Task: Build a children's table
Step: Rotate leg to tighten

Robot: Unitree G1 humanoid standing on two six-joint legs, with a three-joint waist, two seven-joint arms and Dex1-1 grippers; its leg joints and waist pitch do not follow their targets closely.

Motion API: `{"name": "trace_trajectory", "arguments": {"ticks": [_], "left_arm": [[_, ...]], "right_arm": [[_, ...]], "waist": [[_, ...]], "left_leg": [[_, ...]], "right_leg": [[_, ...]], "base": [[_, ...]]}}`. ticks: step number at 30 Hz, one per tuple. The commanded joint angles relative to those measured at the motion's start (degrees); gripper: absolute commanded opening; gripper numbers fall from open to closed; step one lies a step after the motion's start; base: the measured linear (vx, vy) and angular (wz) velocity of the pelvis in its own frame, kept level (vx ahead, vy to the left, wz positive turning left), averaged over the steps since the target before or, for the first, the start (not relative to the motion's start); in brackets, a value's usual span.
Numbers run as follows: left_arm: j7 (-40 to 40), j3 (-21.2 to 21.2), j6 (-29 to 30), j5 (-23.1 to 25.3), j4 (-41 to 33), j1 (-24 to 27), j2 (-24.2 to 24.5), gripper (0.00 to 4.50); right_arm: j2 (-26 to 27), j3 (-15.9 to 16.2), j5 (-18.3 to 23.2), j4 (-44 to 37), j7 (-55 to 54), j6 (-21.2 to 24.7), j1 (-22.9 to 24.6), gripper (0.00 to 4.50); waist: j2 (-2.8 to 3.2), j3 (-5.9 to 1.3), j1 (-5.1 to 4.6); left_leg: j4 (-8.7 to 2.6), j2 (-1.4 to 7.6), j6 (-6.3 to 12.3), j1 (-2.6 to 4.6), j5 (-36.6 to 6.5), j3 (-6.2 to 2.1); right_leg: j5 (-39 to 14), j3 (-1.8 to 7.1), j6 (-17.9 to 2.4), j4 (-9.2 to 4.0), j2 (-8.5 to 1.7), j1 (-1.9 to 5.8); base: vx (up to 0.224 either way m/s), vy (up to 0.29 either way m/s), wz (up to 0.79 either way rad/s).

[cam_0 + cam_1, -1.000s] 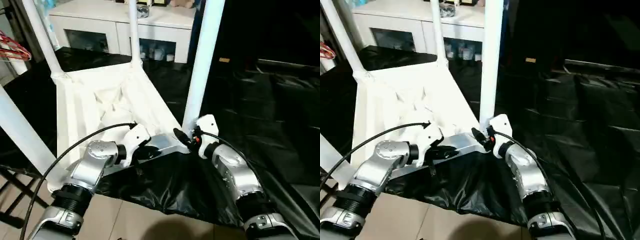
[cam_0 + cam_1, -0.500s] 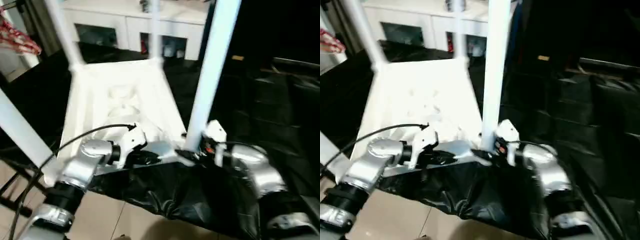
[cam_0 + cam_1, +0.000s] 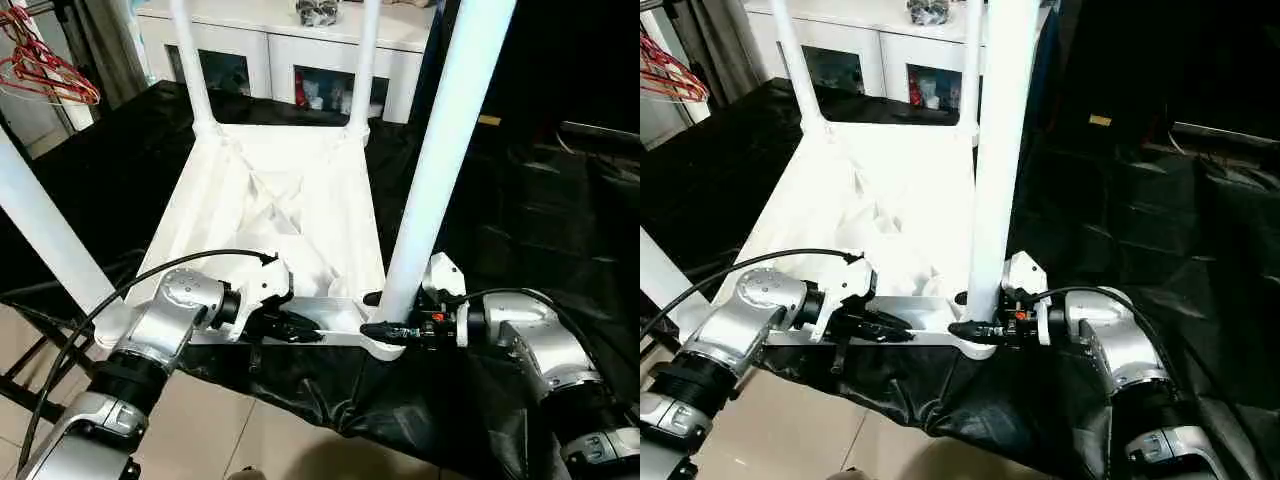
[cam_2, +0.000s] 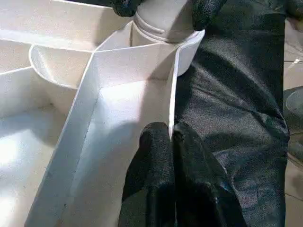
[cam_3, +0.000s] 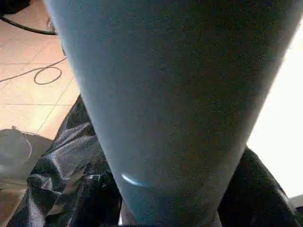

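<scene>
Black-covered work table (image 3: pixel 520 200) is carrying the upside-down children's table (image 3: pixel 280 200). Left gripper (image 4: pixel 171 137) is pinching its near rim (image 4: pixel 173 101); right gripper (image 3: pixel 375 315) is clamping the near-right leg (image 3: pixel 440 150) at its base.

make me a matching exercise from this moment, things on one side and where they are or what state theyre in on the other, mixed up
Things:
1. left gripper
2. right gripper
3. near right leg
4. table top

States or places:
A. upside down on the black cover, ribs facing up
B. standing upright in a corner socket
C. pinching the thin near rim
D. at the foot of a leg, one finger each side

Pairs: 1-C, 2-D, 3-B, 4-A
</scene>
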Motion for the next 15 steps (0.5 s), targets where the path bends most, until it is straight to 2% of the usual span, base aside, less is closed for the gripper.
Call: {"name": "trace_trajectory", "arguments": {"ticks": [1,3,4,5,6,7,8,10,14,15], "left_arm": [[4.6,1.5,1.3,-0.1,0.0,-0.8,-1.0,0.00],[5.2,1.7,1.4,-0.1,0.0,-0.8,-1.1,0.00],[7.7,2.5,2.3,-0.2,0.1,-0.7,-1.7,0.00],[9.5,2.8,2.8,0.0,0.1,-0.7,-2.2,0.00],[10.5,2.9,3.1,0.2,-0.1,-0.6,-2.5,0.00],[11.5,3.1,3.4,0.3,-0.3,-0.5,-2.9,0.00],[13.4,3.2,4.1,0.7,-0.7,-0.3,-3.6,0.00],[16.3,3.8,5.4,0.8,-1.5,-0.1,-5.0,0.00],[23.3,4.5,8.0,1.5,-3.2,-0.1,-9.3,0.00],[24.2,4.5,8.1,1.5,-3.3,-0.1,-10.2,0.00]], "right_arm": [[3.3,5.5,-0.9,1.0,2.6,2.2,1.5,2.09],[3.8,5.5,-1.0,1.3,1.3,2.0,1.3,2.09],[6.1,4.2,-2.4,3.3,-5.5,1.2,0.7,2.09],[7.6,3.3,-3.8,4.9,-10.9,0.5,0.2,2.08],[8.7,2.7,-4.6,6.0,-14.4,0.4,-0.1,2.08],[9.6,2.2,-5.3,7.0,-17.7,0.4,-0.4,2.05],[11.5,1.3,-6.7,8.9,-23.8,0.7,-0.9,2.03],[14.1,-0.1,-6.9,10.6,-29.8,1.3,-1.4,2.02],[19.2,-1.1,-8.2,12.2,-38.8,1.5,-1.7,1.98],[19.8,-1.1,-8.3,12.3,-39.8,1.3,-1.6,1.98]], "waist": [[-0.47,-2.60,0.02],[-0.20,-2.46,-0.20],[0.24,-2.41,-0.35],[0.23,-2.30,-0.52],[-0.06,-2.06,-1.09],[-0.06,-2.06,-1.09],[-0.06,-1.90,-1.87],[-0.06,-1.85,-2.61],[-0.15,-1.85,-3.04],[-0.14,-1.77,-3.09]], "left_leg": [[-3.26,3.23,4.09,0.12,-7.5,-1.41],[-3.40,3.22,3.53,0.16,-8.7,-1.44],[-3.49,3.26,2.87,0.32,-9.8,-1.44],[-3.63,3.35,2.36,0.39,-10.6,-1.46],[-4.10,3.07,0.77,0.17,-12.7,-1.81],[-4.10,3.07,0.77,0.17,-12.7,-1.81],[-4.43,3.09,-0.68,0.31,-14.2,-2.06],[-4.67,3.09,-1.49,0.32,-15.7,-2.29],[-4.56,3.09,-1.02,0.79,-16.5,-2.10],[-4.58,3.10,-0.75,0.67,-16.3,-2.01]], "right_leg": [[-3.6,3.51,-11.3,-3.88,-5.17,2.38],[-5.1,3.49,-11.1,-4.13,-5.09,2.27],[-6.7,3.56,-10.9,-4.39,-5.15,2.16],[-7.7,3.58,-11.0,-4.43,-5.19,1.97],[-13.4,3.45,-9.8,-4.93,-5.35,2.30],[-13.4,3.45,-9.8,-4.93,-5.35,2.30],[-18.4,3.56,-8.5,-5.35,-5.49,2.05],[-21.0,3.49,-7.7,-5.66,-5.48,2.06],[-20.0,3.82,-8.0,-5.90,-5.43,1.50],[-19.4,3.92,-8.0,-5.98,-5.34,1.49]], "base": [[0.000,0.000,0.00],[0.000,0.000,0.00],[0.000,0.000,0.00],[0.000,0.000,0.00],[0.000,0.000,0.00],[0.000,0.000,0.00],[0.000,0.000,0.00],[0.000,0.000,0.00],[0.000,0.000,0.00],[0.000,0.000,0.00]]}}
